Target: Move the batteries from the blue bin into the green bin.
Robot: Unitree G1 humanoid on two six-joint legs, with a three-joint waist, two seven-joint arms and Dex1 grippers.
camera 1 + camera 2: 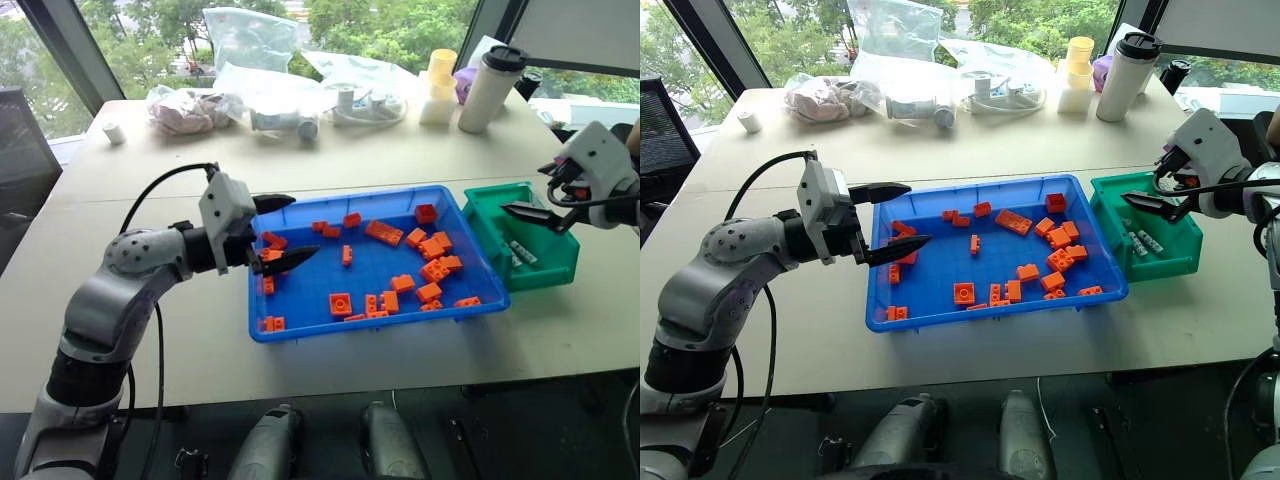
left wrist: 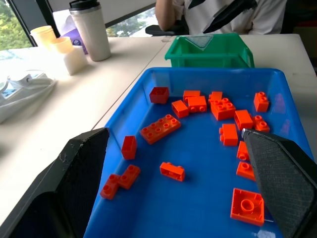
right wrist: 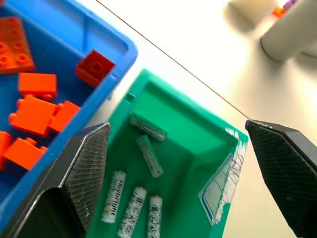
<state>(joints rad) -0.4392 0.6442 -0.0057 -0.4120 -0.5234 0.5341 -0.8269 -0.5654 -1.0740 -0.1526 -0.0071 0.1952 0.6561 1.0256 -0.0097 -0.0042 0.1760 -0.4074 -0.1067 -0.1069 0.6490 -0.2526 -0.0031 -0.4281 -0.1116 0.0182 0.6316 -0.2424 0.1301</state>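
Hovering my right pincer (image 1: pixel 535 212), spread wide and empty, above the green bin (image 3: pixel 190 141) where five batteries (image 3: pixel 150 155) lie; my left pincer (image 1: pixel 285 230) gapes empty over the blue bin's (image 1: pixel 300 330) left edge.

You are working in what looks like an office or lab room. A large pale table (image 1: pixel 150 170) carries the setup, and tall windows (image 1: pixel 400 25) behind its far edge look out on green trees. Along that far edge you have everyday clutter: clear plastic bags (image 1: pixel 250 40), a white travel mug with a black lid (image 1: pixel 492 85) and stacked yellow cups (image 1: pixel 440 68). A black office chair (image 1: pixel 20 150) stands at the table's far left corner.
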